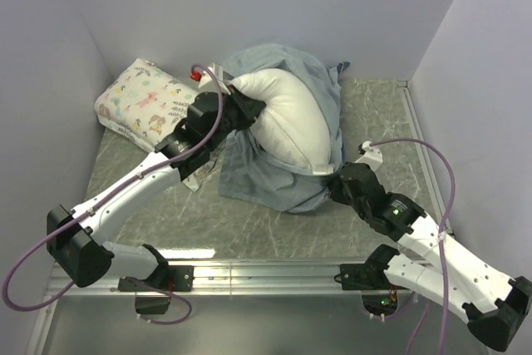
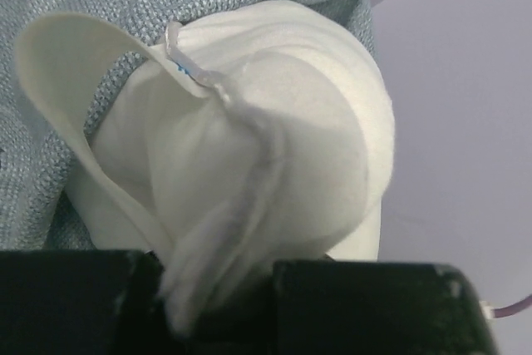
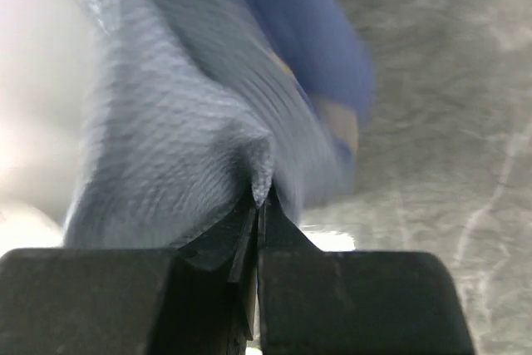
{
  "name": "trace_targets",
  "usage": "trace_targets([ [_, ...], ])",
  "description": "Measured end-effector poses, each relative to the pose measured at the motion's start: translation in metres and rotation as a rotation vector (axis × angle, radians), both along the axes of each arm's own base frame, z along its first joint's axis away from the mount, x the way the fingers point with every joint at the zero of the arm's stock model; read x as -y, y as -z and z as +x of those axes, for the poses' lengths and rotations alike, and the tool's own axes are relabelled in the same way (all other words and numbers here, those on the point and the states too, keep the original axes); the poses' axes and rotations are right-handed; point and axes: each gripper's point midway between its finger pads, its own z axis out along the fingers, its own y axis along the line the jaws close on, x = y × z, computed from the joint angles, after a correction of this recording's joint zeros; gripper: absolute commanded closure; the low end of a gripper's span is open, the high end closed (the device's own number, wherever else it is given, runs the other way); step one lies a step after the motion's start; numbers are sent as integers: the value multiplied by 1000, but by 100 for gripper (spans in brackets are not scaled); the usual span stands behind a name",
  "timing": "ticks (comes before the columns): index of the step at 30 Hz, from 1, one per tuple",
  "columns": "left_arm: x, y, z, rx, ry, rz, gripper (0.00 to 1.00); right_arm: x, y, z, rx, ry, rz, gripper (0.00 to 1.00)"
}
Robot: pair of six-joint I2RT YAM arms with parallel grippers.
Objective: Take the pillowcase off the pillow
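The plump white pillow [image 1: 291,118] is held up mid-table, bare on top, with the pillowcase [image 1: 266,176] bunched under and behind it, its paler blue-grey inner side showing. My left gripper [image 1: 243,107] is shut on the pillow's left end; in the left wrist view a fold of white pillow [image 2: 274,164] runs down between the jaws, with pillowcase fabric [image 2: 50,56] behind it. My right gripper [image 1: 334,182] is shut on the pillowcase's lower right edge; the right wrist view shows a pinch of blue-grey cloth [image 3: 191,122] at its fingertips, with a dark navy strip [image 3: 299,22] behind.
A smaller floral-print pillow [image 1: 145,101] lies at the back left, against the wall. A red object [image 1: 196,75] sits behind the left gripper. White walls close in the left, back and right sides. The marbled table [image 1: 191,218] is bounded by a metal rail at the near edge.
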Motion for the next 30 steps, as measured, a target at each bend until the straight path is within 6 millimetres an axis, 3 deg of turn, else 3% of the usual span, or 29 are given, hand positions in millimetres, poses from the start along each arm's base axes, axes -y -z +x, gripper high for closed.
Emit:
trace_targets([
  [5, -12, -37, 7, 35, -17, -35, 100, 3, 31, 7, -58, 30, -45, 100],
  [8, -14, -45, 7, 32, -3, -42, 100, 3, 40, 17, -71, 49, -40, 100],
  [15, -16, -35, -9, -26, 72, -79, 100, 18, 46, 68, -85, 138, -19, 100],
  [20, -36, -4, -37, -99, 123, -89, 100, 27, 65, 109, -135, 177, -9, 100],
  [23, -45, 19, -57, -144, 164, -84, 100, 26, 72, 115, -153, 164, 0, 82],
  [24, -46, 25, -62, -151, 179, -84, 100, 25, 71, 114, -154, 154, 3, 68],
  [26, -47, 40, -76, -178, 220, -81, 100, 24, 65, 113, -145, 128, 5, 59],
  [30, -45, 79, -101, -223, 306, -80, 100, 20, 26, 107, -65, 68, 26, 37],
])
